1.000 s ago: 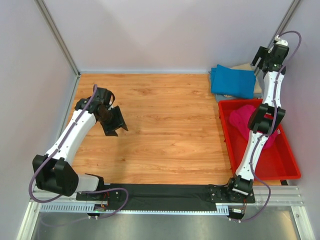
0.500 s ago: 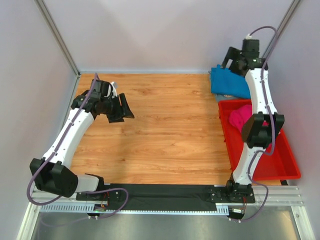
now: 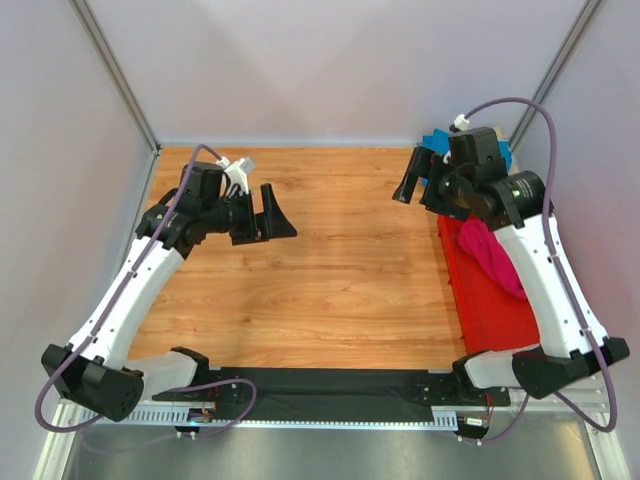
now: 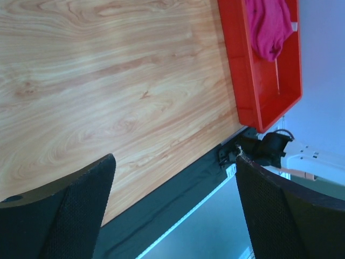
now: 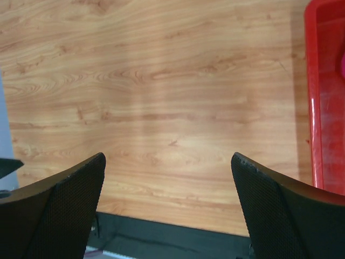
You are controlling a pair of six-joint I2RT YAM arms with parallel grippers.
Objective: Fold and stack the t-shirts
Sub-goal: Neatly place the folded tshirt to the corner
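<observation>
The pink t-shirt (image 3: pixel 492 258) sits bunched up in the red bin (image 3: pixel 500 325) on the right side of the bench (image 3: pixel 340 280). I reckon a grab could easily catch just a sleeve or one layer and drag it out twisted, or hook it on the bin wall. It looks soft, crumpled and totally unfolded, and a blue t-shirt (image 3: pixel 437 145) peeks out from behind the right arm at the far corner. The left gripper (image 3: pixel 270 215) and right gripper (image 3: pixel 415 175) both hang wide open above the bench with nothing in them.

Table (image 3: pixel 340 260): smooth wood-grain, perhaps laminate, faint sheen. Bin (image 4: pixel 253 102): glossy red plastic. Pink t-shirt (image 4: pixel 267 27): soft matt cloth.
</observation>
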